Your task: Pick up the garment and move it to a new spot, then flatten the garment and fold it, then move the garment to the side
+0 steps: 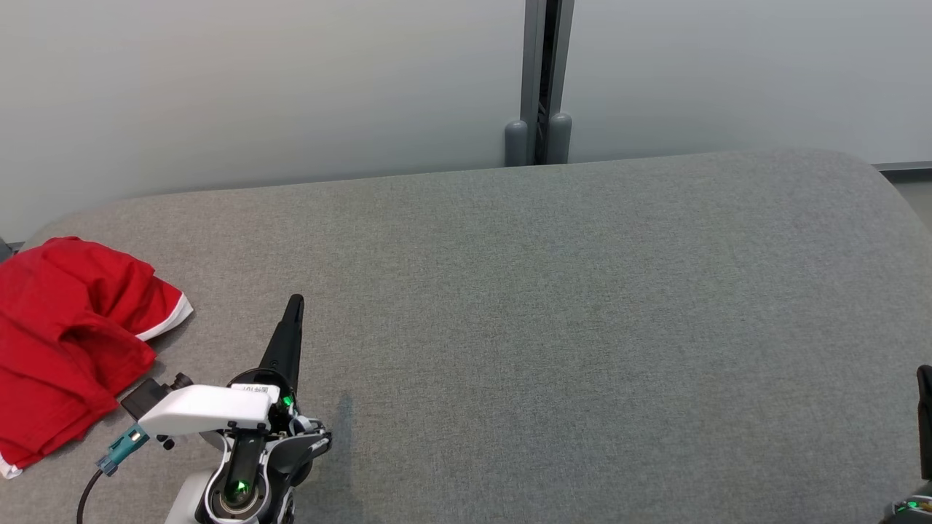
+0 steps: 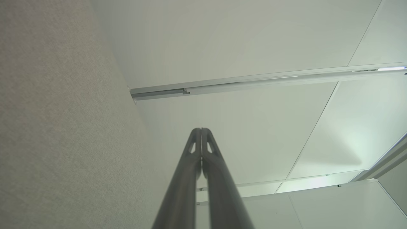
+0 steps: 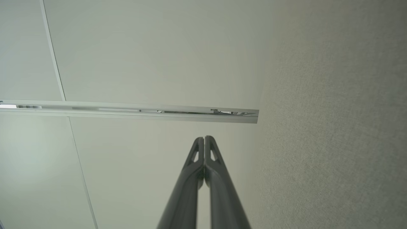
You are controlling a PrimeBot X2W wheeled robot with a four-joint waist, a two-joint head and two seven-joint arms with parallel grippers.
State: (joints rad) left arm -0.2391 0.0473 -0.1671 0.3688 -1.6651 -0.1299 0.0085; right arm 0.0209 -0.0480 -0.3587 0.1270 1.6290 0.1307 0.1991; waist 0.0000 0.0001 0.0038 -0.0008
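Observation:
The garment (image 1: 69,335) is red with white trim and lies crumpled at the left edge of the grey fabric surface (image 1: 553,327) in the head view. My left gripper (image 1: 294,304) stands to its right, apart from it, fingers pressed together and holding nothing. In the left wrist view that gripper (image 2: 201,129) is shut, pointing up along the grey surface toward a pale wall. My right gripper (image 1: 925,375) peeks in at the lower right edge of the head view. The right wrist view shows this gripper (image 3: 204,138) shut and empty.
A pale wall with a grey vertical post (image 1: 540,80) rises behind the surface. The surface's far edge curves down at the right (image 1: 885,175). A metal rail (image 2: 254,81) crosses the wall panels in the wrist views.

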